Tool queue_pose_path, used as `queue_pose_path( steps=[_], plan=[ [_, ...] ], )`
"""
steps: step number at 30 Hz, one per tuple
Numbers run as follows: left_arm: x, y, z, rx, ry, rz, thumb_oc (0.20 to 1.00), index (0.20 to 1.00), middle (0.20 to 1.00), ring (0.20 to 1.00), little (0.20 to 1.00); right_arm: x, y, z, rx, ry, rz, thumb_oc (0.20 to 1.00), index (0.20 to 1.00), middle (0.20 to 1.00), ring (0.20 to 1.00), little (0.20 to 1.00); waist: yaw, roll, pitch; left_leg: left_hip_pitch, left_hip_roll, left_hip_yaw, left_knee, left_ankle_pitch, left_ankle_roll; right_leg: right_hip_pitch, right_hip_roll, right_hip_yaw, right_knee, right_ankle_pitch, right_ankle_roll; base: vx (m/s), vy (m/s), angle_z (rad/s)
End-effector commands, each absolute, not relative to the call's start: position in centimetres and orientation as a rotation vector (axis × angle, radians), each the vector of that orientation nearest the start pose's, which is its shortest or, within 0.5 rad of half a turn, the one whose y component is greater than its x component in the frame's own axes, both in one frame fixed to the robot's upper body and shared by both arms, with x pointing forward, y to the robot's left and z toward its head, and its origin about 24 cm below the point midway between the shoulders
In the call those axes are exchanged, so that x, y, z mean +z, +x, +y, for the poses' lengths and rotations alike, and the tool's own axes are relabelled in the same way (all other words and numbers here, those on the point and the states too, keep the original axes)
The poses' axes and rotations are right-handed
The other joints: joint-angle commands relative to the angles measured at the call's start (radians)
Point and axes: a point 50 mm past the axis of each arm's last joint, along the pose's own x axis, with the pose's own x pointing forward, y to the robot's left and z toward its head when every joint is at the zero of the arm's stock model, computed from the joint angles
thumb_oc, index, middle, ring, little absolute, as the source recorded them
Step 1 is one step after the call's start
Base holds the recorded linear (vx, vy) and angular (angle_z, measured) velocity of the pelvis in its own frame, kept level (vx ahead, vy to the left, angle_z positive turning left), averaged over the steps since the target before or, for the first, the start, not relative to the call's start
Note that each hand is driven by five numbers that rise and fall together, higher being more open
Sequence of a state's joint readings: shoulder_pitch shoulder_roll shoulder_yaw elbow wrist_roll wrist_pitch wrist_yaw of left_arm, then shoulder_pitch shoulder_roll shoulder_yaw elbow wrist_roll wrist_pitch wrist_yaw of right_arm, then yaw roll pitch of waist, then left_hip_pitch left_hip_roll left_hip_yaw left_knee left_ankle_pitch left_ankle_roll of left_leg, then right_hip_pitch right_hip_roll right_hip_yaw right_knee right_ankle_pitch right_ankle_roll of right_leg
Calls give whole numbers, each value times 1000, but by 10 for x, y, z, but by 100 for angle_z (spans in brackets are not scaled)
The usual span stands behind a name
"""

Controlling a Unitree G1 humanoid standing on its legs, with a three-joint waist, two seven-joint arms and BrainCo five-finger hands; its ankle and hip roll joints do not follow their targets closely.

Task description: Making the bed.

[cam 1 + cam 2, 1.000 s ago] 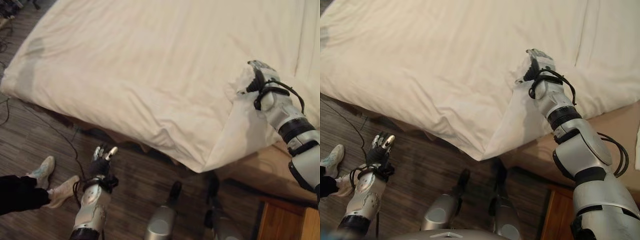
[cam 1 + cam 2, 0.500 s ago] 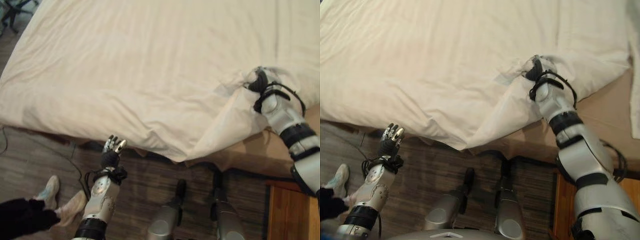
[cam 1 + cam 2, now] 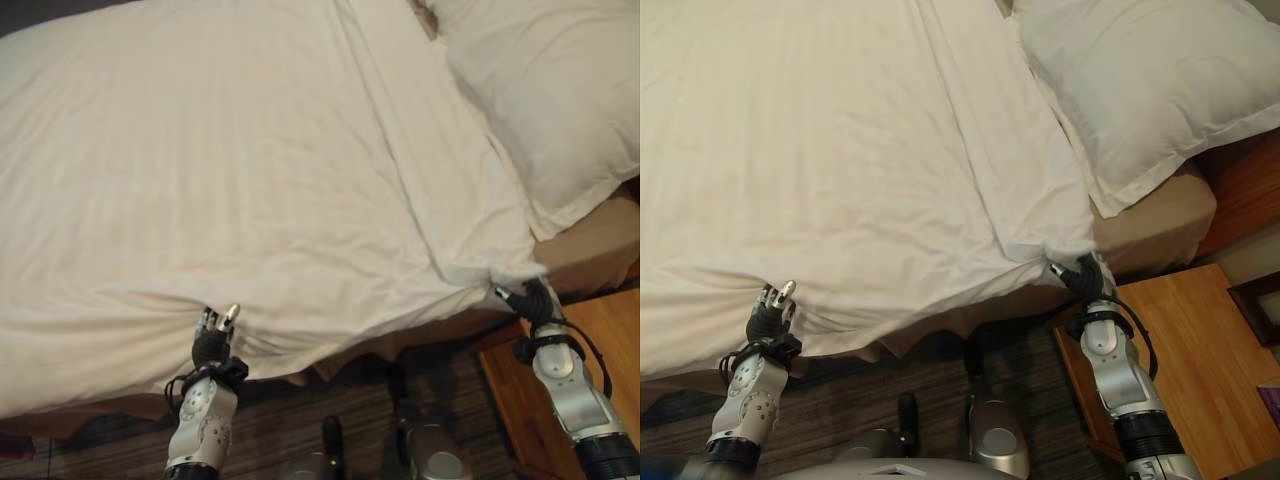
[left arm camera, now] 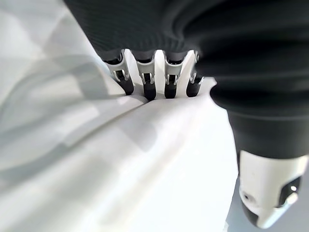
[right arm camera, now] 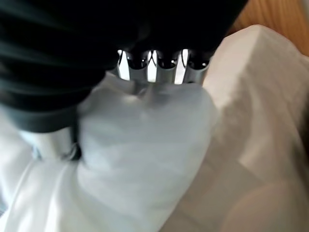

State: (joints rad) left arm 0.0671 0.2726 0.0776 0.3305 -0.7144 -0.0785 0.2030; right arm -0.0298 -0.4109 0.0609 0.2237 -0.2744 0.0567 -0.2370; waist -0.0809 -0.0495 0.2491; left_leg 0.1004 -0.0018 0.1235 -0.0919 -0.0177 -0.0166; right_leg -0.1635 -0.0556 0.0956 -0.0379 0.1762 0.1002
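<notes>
The white duvet [image 3: 250, 170] now lies spread flat over the bed. Right hand [image 3: 1087, 281] still grips its corner; left hand [image 3: 213, 335], fingers straight, has reached its edge.

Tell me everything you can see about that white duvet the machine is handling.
The white duvet looks like soft, lightly creased cotton, spread nearly flat over the bed, its near edge draping over the side. The right hand has a bunched corner gripped beside the pillow; the left hand touches the hanging edge.
</notes>
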Motion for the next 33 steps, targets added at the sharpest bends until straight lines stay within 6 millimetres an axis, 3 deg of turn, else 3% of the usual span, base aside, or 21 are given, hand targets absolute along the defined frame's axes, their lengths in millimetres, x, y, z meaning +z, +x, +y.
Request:
queue_pose_path(
  steps=[1,3,4,7,9,10,11,13,14,16,18,20,23,24,25,26,27,28,29,31,33],
  plan=[
    [-25,240,205,256,-465,284,1000,1000,1000,1000,1000,-7,239,-263,-199,-822,328,1000,1000,1000,1000,1000,-76,9,-27,-51,61,17,5,-32,-27,92,-70,49,26,-158,21,0,-19,-9],
    [-25,243,197,240,-492,283,1000,1000,1000,1000,1000,-49,214,-276,-230,-816,555,1000,1000,1000,1000,1000,-88,14,-33,-42,64,24,5,-34,-30,105,-69,59,8,-151,22,0,-27,-4],
    [-25,243,197,240,-492,283,1000,1000,1000,1000,1000,-49,214,-276,-231,-816,554,1000,1000,1000,1000,1000,-88,13,-32,-41,65,24,5,-34,-30,107,-69,59,7,-150,22,0,0,0],
    [-26,245,191,228,-510,294,1000,1000,1000,1000,1000,-80,189,-284,-244,-795,737,1000,1000,1000,1000,1000,-92,14,-36,-34,67,29,5,-33,-32,120,-69,61,-8,-147,22,0,0,0],
    [-28,246,187,212,-520,307,1000,1000,1000,1000,1000,-106,160,-290,-245,-801,919,1000,1000,1000,1000,1000,-86,15,-37,-33,68,27,5,-32,-34,130,-67,56,-13,-148,21,-10,-47,-3],
    [-31,244,184,194,-522,325,1000,1000,1000,1000,1000,-128,117,-299,-252,-804,1160,1000,1000,1000,1000,1000,-75,15,-38,-33,67,16,5,-28,-37,141,-65,49,-19,-150,17,-11,-47,1],
    [-31,244,184,194,-521,325,1000,1000,1000,1000,1000,-129,117,-299,-253,-803,1159,1000,1000,1000,1000,1000,-75,15,-37,-32,67,15,5,-29,-37,143,-65,48,-20,-151,17,-16,-61,14],
    [-32,242,183,175,-514,340,1000,1000,1000,1000,1000,-137,85,-309,-314,-749,1326,1000,1000,1000,1000,1000,-62,14,-40,-32,67,2,5,-28,-38,155,-64,38,-25,-156,14,-6,-65,40],
    [-35,238,188,162,-501,352,1000,1000,1000,1000,1000,-135,55,-326,-408,-686,1462,1000,1000,1000,1000,1000,-47,16,-41,-30,68,-14,5,-24,-39,169,-63,22,-27,-163,10,-7,-61,35],
    [-35,238,188,162,-501,352,1000,1000,1000,1000,1000,-135,55,-326,-408,-686,1462,1000,1000,1000,1000,1000,-48,16,-40,-30,68,-15,5,-24,-39,170,-63,21,-27,-163,10,-4,-20,7],
    [-41,229,197,172,-504,376,1000,1000,1000,1000,1000,-116,47,-361,-579,-648,1486,1000,1000,1000,1000,1000,-29,12,-40,-22,68,-27,5,-23,-41,183,-62,11,-25,-170,8,22,-37,-6],
    [-41,229,197,171,-504,376,1000,1000,1000,1000,1000,-116,47,-361,-579,-648,1486,1000,1000,1000,1000,1000,-28,12,-38,-21,68,-27,5,-24,-41,184,-62,11,-25,-170,8,9,-14,-7],
    [-43,221,207,205,-512,376,1000,1000,1000,1000,1000,-85,81,-396,-656,-732,1318,1000,1000,1000,1000,1000,-18,0,-43,-15,71,-22,5,-27,-43,183,-62,10,-21,-168,12,0,-12,-5],
    [-42,221,209,214,-511,369,1000,1000,1000,1000,1000,-77,95,-401,-661,-752,1248,1000,1000,1000,1000,1000,-19,-3,-44,-15,72,-19,5,-26,-43,183,-61,12,-20,-167,13,-2,-8,-3],
    [-42,221,209,214,-511,369,1000,1000,1000,1000,1000,-77,94,-401,-661,-752,1249,1000,1000,1000,1000,1000,-18,-3,-44,-15,72,-19,5,-26,-43,183,-61,12,-20,-168,13,-11,2,-3],
    [-40,221,214,245,-510,357,1000,1000,1000,1000,1000,-41,153,-404,-637,-832,926,740,740,740,740,740,-27,-9,-45,-13,76,-12,5,-26,-43,180,-60,16,-20,-166,14,0,0,0],
    [-40,221,215,260,-504,354,1000,1000,1000,1000,1000,-18,176,-399,-637,-847,761,200,200,200,200,200,-31,-10,-47,-12,77,-10,5,-28,-42,180,-58,19,-18,-167,14,6,11,-10],
    [-41,221,216,288,-485,356,1000,1000,1000,1000,1000,24,212,-384,-645,-825,469,200,200,200,200,200,-42,-11,-54,-12,77,-5,5,-32,-41,175,-56,23,-20,-162,14,14,7,-9],
    [-41,222,215,286,-484,356,1000,1000,1000,1000,1000,24,211,-384,-647,-825,471,200,200,200,200,200,-41,-10,-53,-11,77,-6,5,-32,-41,176,-56,23,-20,-162,14,20,1,-11],
    [-43,223,214,299,-474,356,1000,1000,1000,1000,1000,57,232,-367,-679,-713,231,200,200,200,200,200,-46,-8,-57,-9,76,-3,5,-37,-40,175,-57,21,-21,-155,14,16,-6,-7],
    [-42,225,210,296,-475,350,1000,1000,1000,1000,1000,74,250,-338,-676,-461,26,200,200,200,200,200,-45,-2,-62,-7,75,-1,5,-41,-37,177,-58,19,-24,-148,12,0,0,0]
  ],
)
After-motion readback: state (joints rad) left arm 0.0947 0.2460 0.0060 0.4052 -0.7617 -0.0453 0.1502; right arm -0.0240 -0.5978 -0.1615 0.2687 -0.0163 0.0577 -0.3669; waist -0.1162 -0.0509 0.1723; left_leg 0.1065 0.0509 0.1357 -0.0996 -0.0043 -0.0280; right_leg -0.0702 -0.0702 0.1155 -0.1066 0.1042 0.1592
